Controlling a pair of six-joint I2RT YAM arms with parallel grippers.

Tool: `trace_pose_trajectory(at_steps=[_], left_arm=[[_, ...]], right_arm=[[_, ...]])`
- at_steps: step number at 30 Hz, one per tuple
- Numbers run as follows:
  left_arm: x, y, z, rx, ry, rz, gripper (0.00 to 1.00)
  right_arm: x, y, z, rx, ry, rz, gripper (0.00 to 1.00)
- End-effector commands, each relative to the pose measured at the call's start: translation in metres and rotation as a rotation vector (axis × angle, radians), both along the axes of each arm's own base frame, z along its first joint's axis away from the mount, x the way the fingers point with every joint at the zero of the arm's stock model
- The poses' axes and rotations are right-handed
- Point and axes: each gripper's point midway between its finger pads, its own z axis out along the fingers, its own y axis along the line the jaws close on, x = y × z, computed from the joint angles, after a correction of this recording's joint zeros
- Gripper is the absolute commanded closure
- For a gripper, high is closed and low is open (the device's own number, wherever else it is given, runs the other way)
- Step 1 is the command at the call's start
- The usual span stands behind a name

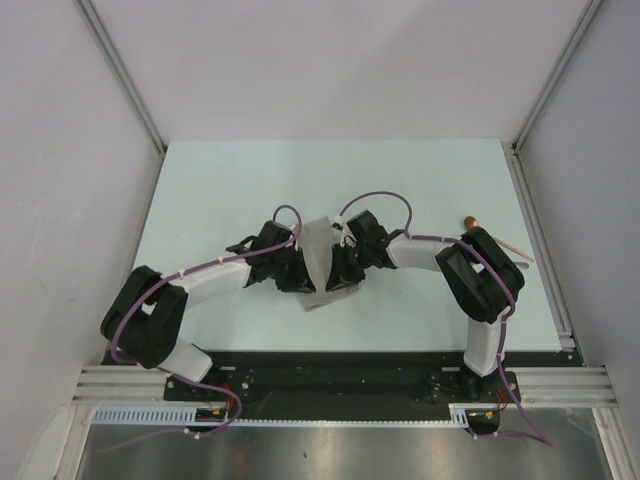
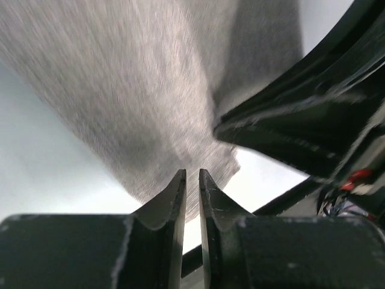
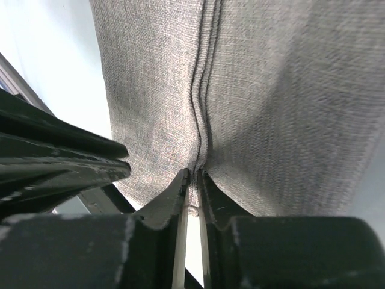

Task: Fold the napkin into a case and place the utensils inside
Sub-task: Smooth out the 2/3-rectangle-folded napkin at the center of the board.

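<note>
The napkin point(image 1: 320, 265) is seen bunched up mid-table point(image 1: 230, 180), nipped at its stitched seam by the right gripper point(image 3: 194, 176), the left gripper shut and empty just above it. A copper spoon point(image 1: 471, 220) is glimpsed far right.

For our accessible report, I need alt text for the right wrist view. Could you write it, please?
The right gripper pinches the near edge of the grey-beige napkin at a seam-like ridge, its fingers nearly together. Part of the black left gripper shows at the left, above the pale table.
</note>
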Motion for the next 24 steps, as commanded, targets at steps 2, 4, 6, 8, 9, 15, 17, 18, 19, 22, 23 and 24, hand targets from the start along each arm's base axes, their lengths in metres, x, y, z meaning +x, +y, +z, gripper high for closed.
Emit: trace_pose_trajectory(at_steps=[2, 4, 6, 8, 9, 15, 17, 18, 19, 22, 23, 24], left_arm=[[-0.014, -0.009, 0.006, -0.053, 0.009, -0.012, 0.82], [-0.016, -0.008, 0.006, -0.051, 0.009, -0.014, 0.82], [-0.018, -0.008, 0.003, -0.045, 0.013, -0.016, 0.82], [-0.021, -0.007, -0.003, -0.032, 0.027, -0.020, 0.83], [-0.023, -0.007, -0.007, -0.029, 0.031, -0.021, 0.83], [-0.026, 0.000, -0.034, 0.028, 0.061, -0.016, 0.86], [-0.026, 0.000, -0.034, 0.033, 0.056, -0.023, 0.86], [-0.024, 0.000, -0.030, 0.041, 0.051, -0.023, 0.87], [-0.021, 0.000, -0.026, 0.044, 0.035, -0.024, 0.86], [-0.013, -0.001, -0.002, 0.032, -0.017, -0.014, 0.82], [-0.009, -0.003, 0.007, 0.023, -0.034, -0.014, 0.81], [-0.010, -0.002, 0.012, 0.023, -0.033, -0.011, 0.80]], right_arm=[[0.017, 0.000, 0.014, 0.030, -0.061, -0.021, 0.89], [0.019, 0.001, 0.015, 0.038, -0.057, -0.020, 0.90], [0.018, 0.002, 0.014, 0.044, -0.047, -0.011, 0.89], [0.016, 0.003, 0.013, 0.042, -0.043, -0.006, 0.85], [0.017, 0.003, 0.016, 0.043, -0.052, -0.003, 0.84], [0.024, -0.004, 0.042, -0.018, -0.143, -0.014, 0.68], [0.024, -0.004, 0.054, -0.015, -0.163, -0.009, 0.66], [0.022, -0.003, 0.058, -0.007, -0.165, -0.006, 0.65], [0.022, -0.002, 0.061, 0.000, -0.166, -0.008, 0.64], [0.010, 0.005, 0.066, 0.028, -0.149, 0.016, 0.64], [0.006, 0.010, 0.066, 0.045, -0.142, 0.028, 0.64], [0.001, 0.011, 0.062, 0.048, -0.127, 0.035, 0.64]])
